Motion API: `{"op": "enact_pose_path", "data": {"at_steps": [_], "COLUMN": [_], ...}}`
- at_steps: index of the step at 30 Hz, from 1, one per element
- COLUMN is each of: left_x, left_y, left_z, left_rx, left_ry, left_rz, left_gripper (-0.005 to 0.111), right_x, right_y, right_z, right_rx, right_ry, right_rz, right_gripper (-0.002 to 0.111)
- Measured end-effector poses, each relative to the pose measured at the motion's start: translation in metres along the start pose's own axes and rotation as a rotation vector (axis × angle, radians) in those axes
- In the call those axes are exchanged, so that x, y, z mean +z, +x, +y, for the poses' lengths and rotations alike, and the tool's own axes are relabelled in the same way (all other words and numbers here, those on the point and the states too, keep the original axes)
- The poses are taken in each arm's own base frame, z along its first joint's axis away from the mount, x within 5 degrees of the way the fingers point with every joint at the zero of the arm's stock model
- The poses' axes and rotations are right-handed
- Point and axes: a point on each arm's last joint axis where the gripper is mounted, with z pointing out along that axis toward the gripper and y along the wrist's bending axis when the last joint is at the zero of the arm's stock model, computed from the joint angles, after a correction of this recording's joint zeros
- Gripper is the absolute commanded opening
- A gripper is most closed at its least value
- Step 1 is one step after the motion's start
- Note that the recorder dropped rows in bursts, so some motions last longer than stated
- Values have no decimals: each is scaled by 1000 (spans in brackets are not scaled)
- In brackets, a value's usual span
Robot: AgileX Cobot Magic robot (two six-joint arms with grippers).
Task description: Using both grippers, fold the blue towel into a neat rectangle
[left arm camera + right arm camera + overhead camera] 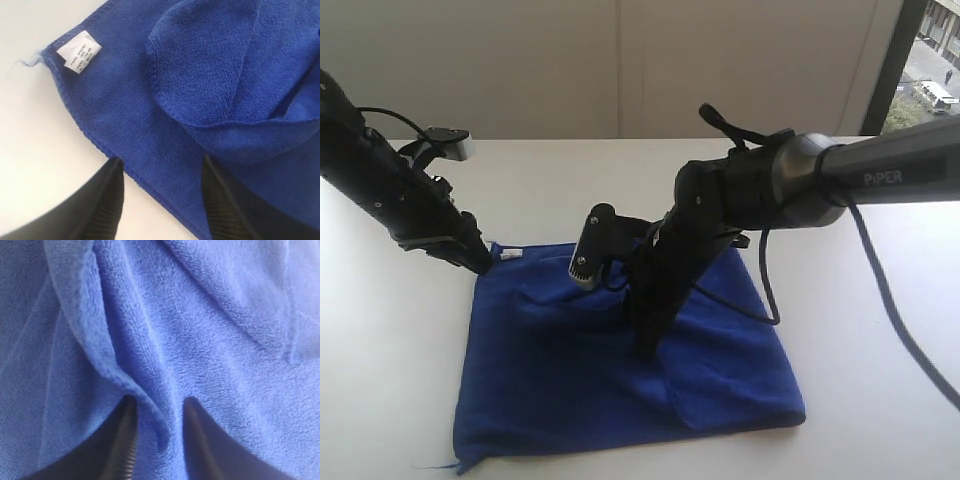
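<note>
Blue towel lies folded on the white bench, filling the middle of the exterior view and reaching toward 6 o'clock. It makes a rough rectangle, with wrinkles across its top layer. We see a white tag at its 10 o'clock corner and a loose thread at its 7 o'clock corner.

We see the left arm slant in from 10 o'clock, its tip down at the tagged corner. In the left wrist view the left jaws stand wide apart and grip nothing. One of the fingers is over bare bench and the other over the towel. The towel's hemmed edge runs through the gap between them. The tag lies flat on the cloth just inside the corner, well clear of both fingers. A curled flap of the upper layer rests on the lower one.

We see the right arm reach in from 3 o'clock and tip steeply down, its end on the towel's middle. A black cable trails from it toward 4 o'clock. In the right wrist view the right jaws are apart, astride a raised ridge of towel. The ridge lies against one finger. Flat cloth shows between it and the other finger, so the ridge is not pinched. Towel fills the rest of that view.
</note>
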Motion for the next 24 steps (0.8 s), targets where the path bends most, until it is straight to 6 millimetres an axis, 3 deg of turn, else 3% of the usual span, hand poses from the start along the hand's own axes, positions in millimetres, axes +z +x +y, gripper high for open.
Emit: {"op": "enact_pose_path", "data": {"at_steps": [7,17,24], "left_x": [0,1,26], "left_y": [0,-12,-14], "left_z": [0,-9,-3], "left_rx": [3,-48,-162], "left_ry": [-1,121,215], "left_rz": [-4,-136,-160], "left_gripper": [53,53,57], "right_x": [-20,-75,-109], "right_y": [-7,-11,-8], "right_z": [-3,-2,1], "right_rx": [-6,16,64], "right_ry": [34,51,77], "right_rz": [-37,-27,6], "right_gripper": [0,0,0]}}
